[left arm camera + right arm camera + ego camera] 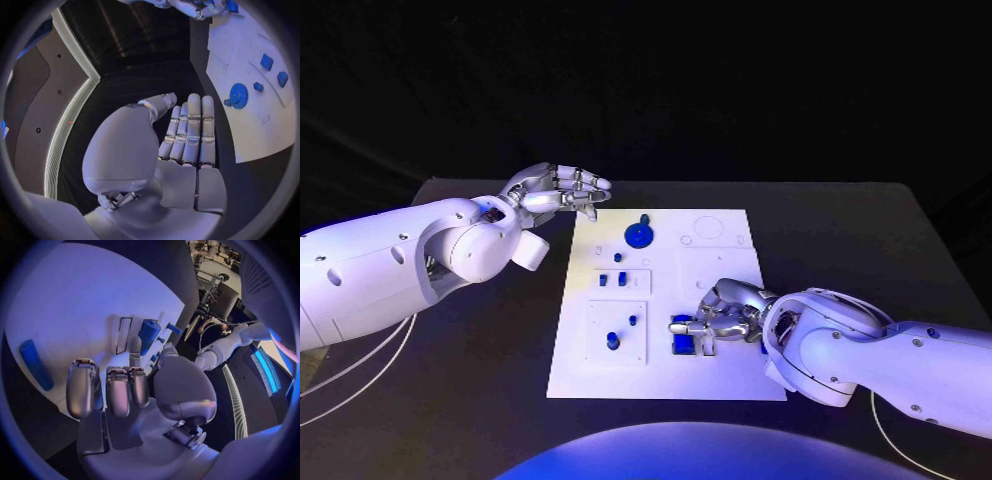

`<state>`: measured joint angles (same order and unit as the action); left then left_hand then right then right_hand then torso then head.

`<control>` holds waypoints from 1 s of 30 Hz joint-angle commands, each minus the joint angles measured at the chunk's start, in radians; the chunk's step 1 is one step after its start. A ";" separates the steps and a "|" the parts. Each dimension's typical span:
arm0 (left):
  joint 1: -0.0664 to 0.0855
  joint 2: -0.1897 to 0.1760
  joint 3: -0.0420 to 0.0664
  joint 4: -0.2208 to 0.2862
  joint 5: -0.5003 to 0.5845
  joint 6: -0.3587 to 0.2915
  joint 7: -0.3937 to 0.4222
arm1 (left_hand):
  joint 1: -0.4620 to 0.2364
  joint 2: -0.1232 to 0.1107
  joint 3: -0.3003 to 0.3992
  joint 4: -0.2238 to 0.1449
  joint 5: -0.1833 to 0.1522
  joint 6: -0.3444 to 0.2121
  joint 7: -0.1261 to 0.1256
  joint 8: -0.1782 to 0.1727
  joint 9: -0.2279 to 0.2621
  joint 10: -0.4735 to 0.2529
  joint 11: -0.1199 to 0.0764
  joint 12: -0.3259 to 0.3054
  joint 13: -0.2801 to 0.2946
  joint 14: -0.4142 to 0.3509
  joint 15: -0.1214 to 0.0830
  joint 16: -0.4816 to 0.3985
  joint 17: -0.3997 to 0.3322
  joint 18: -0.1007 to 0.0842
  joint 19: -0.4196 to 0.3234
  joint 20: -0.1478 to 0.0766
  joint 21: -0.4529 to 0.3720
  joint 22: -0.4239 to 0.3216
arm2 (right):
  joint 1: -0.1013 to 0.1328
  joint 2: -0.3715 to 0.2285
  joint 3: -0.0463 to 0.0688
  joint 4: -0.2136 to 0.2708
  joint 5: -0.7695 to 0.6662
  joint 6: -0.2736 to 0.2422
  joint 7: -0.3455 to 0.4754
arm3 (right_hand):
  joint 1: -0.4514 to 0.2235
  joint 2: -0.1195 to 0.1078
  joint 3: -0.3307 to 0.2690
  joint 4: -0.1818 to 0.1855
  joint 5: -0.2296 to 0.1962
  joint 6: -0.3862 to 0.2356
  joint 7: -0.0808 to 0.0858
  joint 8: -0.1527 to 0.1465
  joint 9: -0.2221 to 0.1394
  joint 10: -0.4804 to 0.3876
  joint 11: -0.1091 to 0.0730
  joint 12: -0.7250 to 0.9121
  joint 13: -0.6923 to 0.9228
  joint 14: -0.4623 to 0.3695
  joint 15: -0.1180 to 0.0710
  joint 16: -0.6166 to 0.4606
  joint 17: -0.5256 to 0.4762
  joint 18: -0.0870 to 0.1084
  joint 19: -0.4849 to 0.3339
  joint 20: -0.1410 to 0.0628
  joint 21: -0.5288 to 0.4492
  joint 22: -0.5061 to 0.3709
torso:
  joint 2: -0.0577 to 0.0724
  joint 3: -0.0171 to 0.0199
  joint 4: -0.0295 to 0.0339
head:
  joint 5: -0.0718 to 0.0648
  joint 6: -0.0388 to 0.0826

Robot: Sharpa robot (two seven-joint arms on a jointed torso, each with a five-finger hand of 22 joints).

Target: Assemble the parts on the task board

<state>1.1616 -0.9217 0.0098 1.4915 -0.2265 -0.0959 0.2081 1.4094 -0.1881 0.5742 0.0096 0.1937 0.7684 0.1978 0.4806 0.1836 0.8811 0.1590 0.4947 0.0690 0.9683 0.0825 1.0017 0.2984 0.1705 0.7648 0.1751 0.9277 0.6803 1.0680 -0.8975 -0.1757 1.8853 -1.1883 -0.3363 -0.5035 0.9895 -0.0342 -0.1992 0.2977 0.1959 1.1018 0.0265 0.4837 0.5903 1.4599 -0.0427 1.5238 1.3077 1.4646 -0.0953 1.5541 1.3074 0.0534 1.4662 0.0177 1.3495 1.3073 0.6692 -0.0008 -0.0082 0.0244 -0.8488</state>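
The right hand [718, 318] is working over the near right part of the task board [718, 385], with its fingers [119, 387] curled down toward a blue part [684, 334] lying on the plate. From the head view the fingers are crowding right against that part, but whether they are actually gripping it or only touching it cannot be told; the right wrist view is showing the fingers bent over the white plate with a blue cylinder [149, 336] just past the fingertips, apparently not enclosed.

The left hand [560, 192] is hovering off the far left corner of the board, above the black table [877, 240]. Its fingers are lying straight and close together, and it is holding nothing.

Other parts are sitting on the board: a round blue disc [639, 236] near the far edge, two small blue blocks [615, 279] in the middle, and a blue peg [613, 341] in the near left panel.

The step in hand appears to be letting go of the part under the right hand. The next move likely calls for drawing the right hand back clear of it, with the left hand staying free to steady the board if needed.
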 commanded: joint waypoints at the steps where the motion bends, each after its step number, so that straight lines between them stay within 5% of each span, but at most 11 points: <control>1: 0.001 0.001 0.001 0.003 -0.002 0.012 0.004 | -0.006 0.007 -0.004 -0.002 0.005 -0.005 0.034 0.004 -0.001 -0.008 0.002 0.004 0.001 -0.003 0.000 -0.003 -0.002 0.012 -0.005 0.003 -0.004 -0.001 | -0.001 -0.002 0.000 0.002 -0.015 0.002 0.001 | -0.010 0.000 0.006 -0.001 0.002 -0.008 -0.001 0.002 0.001 0.093 -0.001 -0.001 0.229 0.099 -0.004 0.006 0.226 -0.013 0.045 -0.005 0.003 0.210 | -0.001 0.0001 -0.0009 | 0.000 -0.001; 11: 0.001 -0.001 0.001 0.002 -0.002 0.011 0.004 | -0.006 0.007 -0.004 -0.002 0.005 -0.005 0.034 0.004 -0.001 -0.008 0.002 0.004 0.001 -0.003 0.000 -0.003 -0.002 0.012 -0.005 0.003 -0.004 -0.001 | -0.002 -0.031 0.000 0.023 -0.018 0.014 0.012 | 0.014 0.008 0.026 -0.004 0.001 -0.011 -0.001 0.003 0.004 0.093 -0.001 -0.001 0.230 0.099 -0.004 0.006 0.225 -0.013 0.045 -0.005 0.000 0.210 | -0.001 0.0006 -0.0012 | -0.001 -0.001; 19: 0.001 -0.002 0.001 0.002 -0.002 0.010 0.005 | -0.006 0.007 -0.004 -0.002 0.005 -0.005 0.034 0.004 -0.001 -0.008 0.002 0.004 0.001 -0.003 0.000 -0.003 -0.002 0.012 -0.005 0.003 -0.004 -0.001 | 0.001 -0.091 0.000 0.057 -0.024 -0.010 0.037 | 0.182 0.016 0.039 -0.010 -0.003 -0.037 0.003 -0.010 0.007 0.091 0.002 -0.008 0.227 0.097 -0.002 0.003 0.217 -0.011 0.042 -0.004 -0.007 0.208 | -0.001 0.0009 -0.0018 | -0.002 -0.002; 24: 0.001 -0.002 0.000 0.000 -0.002 0.004 0.009 | -0.006 0.007 -0.004 -0.002 0.005 -0.005 0.034 0.004 -0.001 -0.008 0.002 0.004 0.001 -0.003 0.000 -0.003 -0.002 0.012 -0.005 0.003 -0.004 -0.001 | 0.034 -0.173 0.000 0.079 -0.033 -0.056 0.056 | 0.244 0.003 0.025 -0.009 -0.003 -0.078 0.023 -0.045 -0.002 0.085 0.019 -0.022 0.220 0.095 0.011 0.000 0.206 -0.010 0.038 0.006 -0.019 0.205 | -0.004 0.0003 -0.0039 | -0.006 -0.004; 30: 0.000 0.001 0.000 -0.001 -0.002 0.002 0.011 | -0.006 0.009 -0.003 -0.002 0.005 -0.006 0.034 0.006 -0.001 -0.009 0.002 0.006 0.001 -0.004 0.000 -0.003 -0.002 0.013 -0.005 0.004 -0.005 -0.002 | 0.058 -0.251 -0.001 0.090 -0.073 -0.039 0.047 | 0.276 -0.013 0.014 -0.010 -0.003 -0.088 0.031 -0.060 -0.003 0.080 0.026 -0.032 0.214 0.095 0.018 -0.001 0.204 -0.011 0.039 0.012 -0.014 0.206 | -0.005 0.0005 -0.0046 | -0.019 -0.007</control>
<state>1.1614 -0.9232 0.0096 1.4892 -0.2266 -0.0976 0.2075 1.4054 -0.1841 0.5742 0.0096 0.1937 0.7684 0.1979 0.4806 0.1838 0.8774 0.1627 0.4946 0.0690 0.9683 0.0825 1.0017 0.2974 0.1705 0.7648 0.1752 0.9277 0.6787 1.1258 -1.1446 -0.1749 1.9719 -1.2164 -0.3727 -0.4672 1.2586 -0.0482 -0.1790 0.2857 0.1958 1.0219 0.0568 0.4274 0.5882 1.4683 -0.0230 1.4947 1.3075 1.4682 -0.0838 1.5539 1.3080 0.0534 1.4661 0.0255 1.3331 1.3080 0.6655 -0.0002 -0.0116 0.0103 -0.8533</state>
